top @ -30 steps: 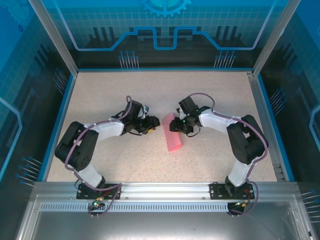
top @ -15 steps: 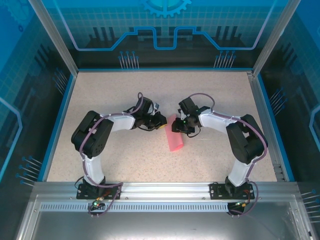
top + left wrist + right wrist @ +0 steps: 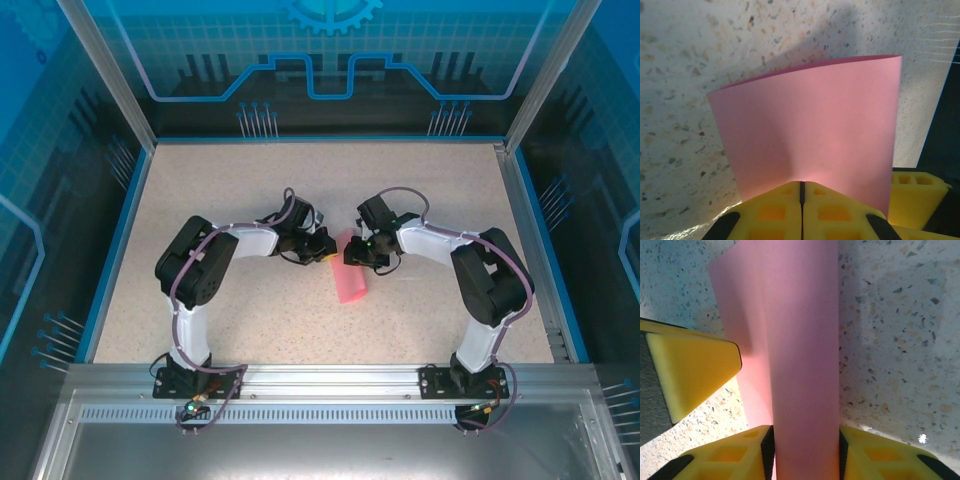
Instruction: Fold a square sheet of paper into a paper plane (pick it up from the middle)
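The square sheet of paper [image 3: 350,281] is pink and bent over into a loose curl in the middle of the table, one end lifted between the two grippers. My left gripper [image 3: 327,251] is shut and rests on top of the sheet's left side, and the paper [image 3: 810,125] fans out beyond the closed yellow fingertips [image 3: 772,207]. My right gripper [image 3: 353,253] holds the curled part of the sheet [image 3: 805,340] between its pads, one pressed on each side. The left gripper's yellow finger [image 3: 690,365] touches the paper's left side in the right wrist view.
The speckled beige table [image 3: 230,190] has a blue raised rim [image 3: 118,250] on the left, back and right. Aluminium frame posts [image 3: 105,70] rise at the back corners. A metal rail [image 3: 320,378] with both arm bases runs along the near edge.
My left arm has swung to the right up to the paper, and its gripper has closed on top of the sheet. The right gripper kept its hold and barely moved.
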